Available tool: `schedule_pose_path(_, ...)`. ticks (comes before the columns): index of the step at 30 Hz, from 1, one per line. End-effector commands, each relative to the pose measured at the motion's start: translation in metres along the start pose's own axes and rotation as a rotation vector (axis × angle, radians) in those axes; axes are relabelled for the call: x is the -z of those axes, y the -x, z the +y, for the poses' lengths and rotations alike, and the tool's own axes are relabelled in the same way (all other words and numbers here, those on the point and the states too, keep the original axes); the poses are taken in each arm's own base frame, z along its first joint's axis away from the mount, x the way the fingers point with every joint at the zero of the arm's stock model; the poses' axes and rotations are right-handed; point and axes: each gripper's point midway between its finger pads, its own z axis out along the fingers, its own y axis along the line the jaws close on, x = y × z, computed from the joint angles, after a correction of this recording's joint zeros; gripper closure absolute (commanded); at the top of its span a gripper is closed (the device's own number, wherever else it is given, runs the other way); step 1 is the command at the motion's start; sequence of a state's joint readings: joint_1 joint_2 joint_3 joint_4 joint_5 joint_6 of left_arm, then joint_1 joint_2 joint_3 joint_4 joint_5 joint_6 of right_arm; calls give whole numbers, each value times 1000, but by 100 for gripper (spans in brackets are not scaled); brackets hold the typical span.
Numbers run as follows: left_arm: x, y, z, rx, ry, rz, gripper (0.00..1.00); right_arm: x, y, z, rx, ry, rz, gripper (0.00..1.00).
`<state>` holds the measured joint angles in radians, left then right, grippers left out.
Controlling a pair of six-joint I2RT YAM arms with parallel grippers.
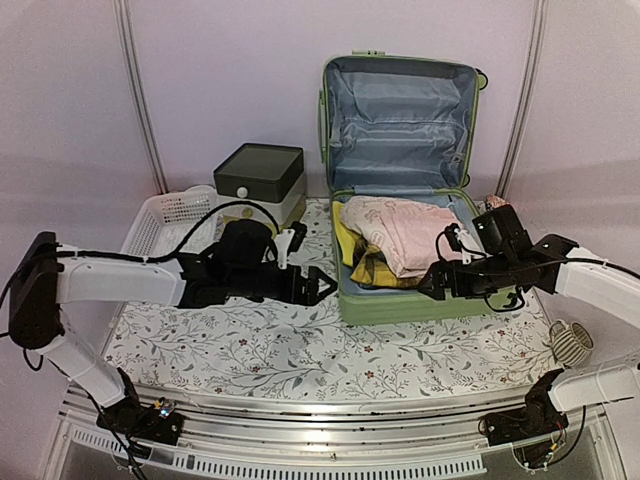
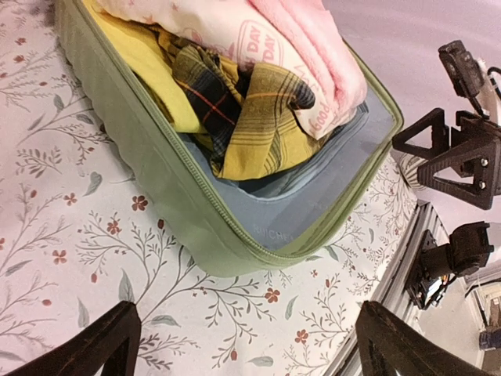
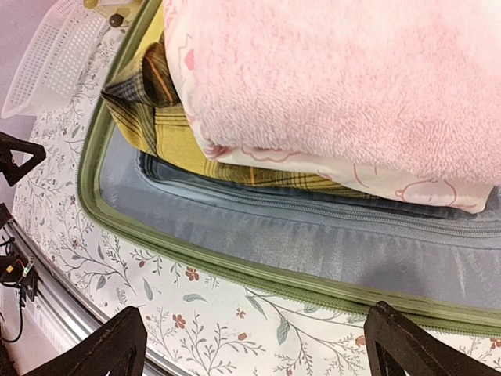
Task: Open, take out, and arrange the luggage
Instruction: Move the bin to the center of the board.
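The left gripper (image 1: 322, 285), beside the front left corner of the luggage (image 1: 400, 303), and the right gripper (image 1: 431, 284), at its front rim, have jaws spread wide, grasping nothing. The luggage lies open on the floral table (image 1: 250, 345), holding pink and yellow clothes (image 1: 405, 235), its lid (image 1: 400, 120) upright behind.

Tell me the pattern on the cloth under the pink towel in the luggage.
The cloth is yellow-and-dark plaid with thin red lines, clearest in the left wrist view.

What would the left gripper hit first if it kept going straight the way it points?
Probably the luggage: its green side wall near the front corner sits right ahead of the open left gripper. The clothes lie past that rim. Exact height is hard to judge.
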<state>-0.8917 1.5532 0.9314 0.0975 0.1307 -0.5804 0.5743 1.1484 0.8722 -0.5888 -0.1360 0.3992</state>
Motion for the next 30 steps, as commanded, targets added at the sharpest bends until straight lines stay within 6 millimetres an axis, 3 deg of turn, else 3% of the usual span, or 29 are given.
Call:
schedule_pose_path(1,28,-3,20,10,100,-13,2,10,27,11,29,40,-105,1)
schedule_pose_path(8,72,9,54,35,254,-47,2,11,64,19,47,38,-221,1)
schedule_pose_path(11,97,15,87,55,390,-38,3,10,79,23,59,56,-294,1)
schedule_pose_path(16,150,44,130,87,581,-87,2,4,87,24,145,47,-340,1)
schedule_pose_path(20,183,61,190,153,746,-127,2,-3,81,25,182,59,-311,1)
schedule_pose_path(23,192,60,237,225,849,-123,2,-4,76,26,187,71,-297,1)
schedule_pose_path(25,185,51,263,279,858,-94,2,-2,73,26,189,76,-294,1)
schedule_pose_path(27,180,51,282,304,868,-84,2,1,71,25,191,77,-301,1)
schedule_pose_path(30,182,69,300,299,889,-109,2,4,69,26,199,84,-306,1)
